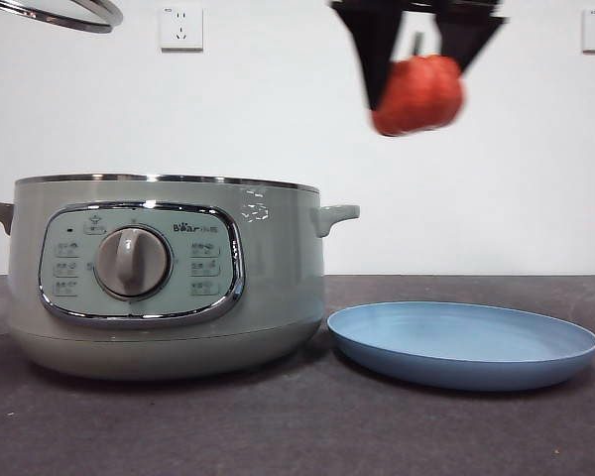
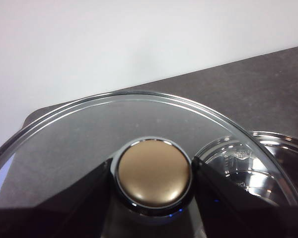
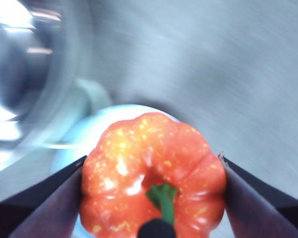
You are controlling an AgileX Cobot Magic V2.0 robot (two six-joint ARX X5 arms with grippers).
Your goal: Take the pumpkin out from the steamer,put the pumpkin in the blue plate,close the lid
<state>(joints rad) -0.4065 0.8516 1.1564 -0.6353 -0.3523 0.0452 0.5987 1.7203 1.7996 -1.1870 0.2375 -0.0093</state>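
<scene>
Nearest the front camera, one steamer (image 1: 169, 278) is sitting lidless on the dark table (image 1: 297, 426), its chrome rim exposed and its right handle just beside the rim of one blue plate (image 1: 463, 344); the two look close, and contact cannot be confirmed. Open table is lying in front of both.

Right gripper (image 3: 154, 193) is clamping its two black jaws on the flanks of the single pumpkin (image 1: 417, 94), stem upward between them. Gripper and pumpkin are hanging high in clear air, above the near-left part of the plate and well clear of the steamer's rim. The wrist picture is blurred; the plate is showing pale beneath the fruit.

Left gripper (image 2: 154, 173) is pinching its jaws on the knob of the one lid (image 2: 139, 129), holding it aloft. Only an arc of the lid's chrome rim is showing at the front view's top-left corner, well above the steamer.
</scene>
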